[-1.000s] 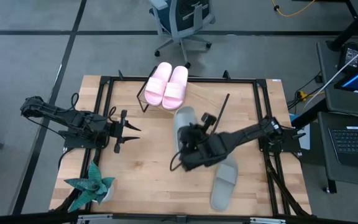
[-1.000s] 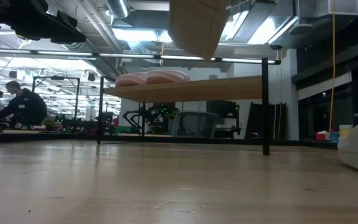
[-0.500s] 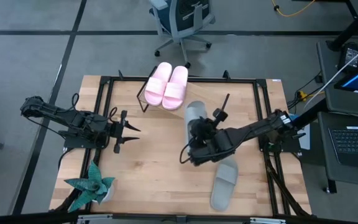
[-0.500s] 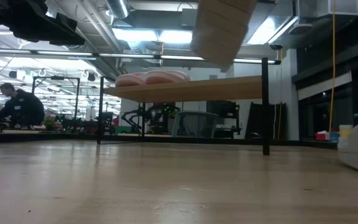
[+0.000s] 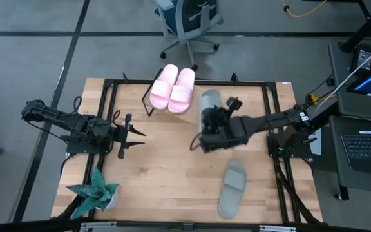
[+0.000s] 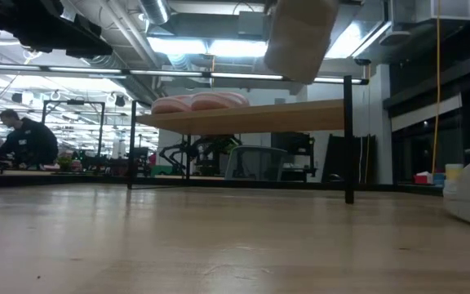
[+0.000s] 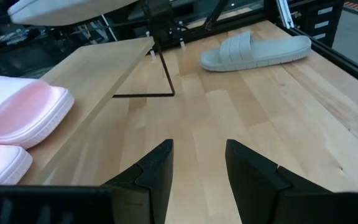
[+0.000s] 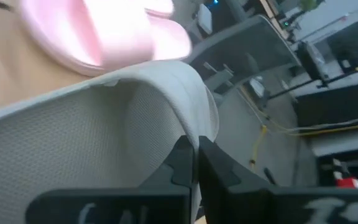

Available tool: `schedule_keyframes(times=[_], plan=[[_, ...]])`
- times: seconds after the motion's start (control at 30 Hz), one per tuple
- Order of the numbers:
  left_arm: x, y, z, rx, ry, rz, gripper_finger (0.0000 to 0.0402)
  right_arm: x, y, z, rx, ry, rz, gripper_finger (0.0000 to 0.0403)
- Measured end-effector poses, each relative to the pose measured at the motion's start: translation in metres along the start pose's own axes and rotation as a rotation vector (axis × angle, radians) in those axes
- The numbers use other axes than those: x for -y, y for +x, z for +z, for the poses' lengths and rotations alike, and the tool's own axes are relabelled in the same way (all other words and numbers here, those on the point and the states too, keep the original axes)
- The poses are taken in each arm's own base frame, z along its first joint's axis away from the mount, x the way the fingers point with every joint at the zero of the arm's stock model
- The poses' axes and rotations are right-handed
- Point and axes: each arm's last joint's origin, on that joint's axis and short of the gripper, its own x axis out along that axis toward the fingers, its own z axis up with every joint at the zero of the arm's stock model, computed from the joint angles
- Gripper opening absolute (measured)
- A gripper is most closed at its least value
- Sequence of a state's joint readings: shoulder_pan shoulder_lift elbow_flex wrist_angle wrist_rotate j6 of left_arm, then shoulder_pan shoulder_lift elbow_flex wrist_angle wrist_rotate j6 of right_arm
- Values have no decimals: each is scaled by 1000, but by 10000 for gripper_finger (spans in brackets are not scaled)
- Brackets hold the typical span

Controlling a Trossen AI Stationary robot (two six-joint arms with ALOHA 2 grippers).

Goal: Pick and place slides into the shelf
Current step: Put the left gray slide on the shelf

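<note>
**Grey-green slide aloft at shelf**

Right hand (image 5: 205,138): clamped on grey-green slide (image 5: 210,106), raised over shelf (image 5: 250,106) beside pink pair (image 5: 172,88). Second grey-green slide (image 5: 232,188): flat on bench (image 5: 153,187). Left hand (image 5: 133,134): parted, holding nothing, near bench's left edge.

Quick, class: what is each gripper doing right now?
Left gripper: open, holding nothing.
Right gripper: shut on a grey-green slide, carried beside the pink pair.

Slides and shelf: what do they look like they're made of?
Pink slides: apparently soft moulded foam, matte, with thick rounded edges. Grey slide on the table: the same look, with a ribbed strap. Shelf: light wood board, smooth, grain showing, on a thin black frame, probably metal.
</note>
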State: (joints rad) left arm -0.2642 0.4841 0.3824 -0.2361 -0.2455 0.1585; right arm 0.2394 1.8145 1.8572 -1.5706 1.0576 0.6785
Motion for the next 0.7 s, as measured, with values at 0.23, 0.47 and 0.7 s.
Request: schedule_keyframes(times=[0.23,0.47,0.7], plan=[[0,0,0,2,-26,5,139,18,40,12,-70,-18,-81,10],[0,0,0,4,-29,8,139,14,63,24,-79,-55,-48,10],[0,0,1,4,-30,8,139,15,69,25,-93,-74,-48,10]])
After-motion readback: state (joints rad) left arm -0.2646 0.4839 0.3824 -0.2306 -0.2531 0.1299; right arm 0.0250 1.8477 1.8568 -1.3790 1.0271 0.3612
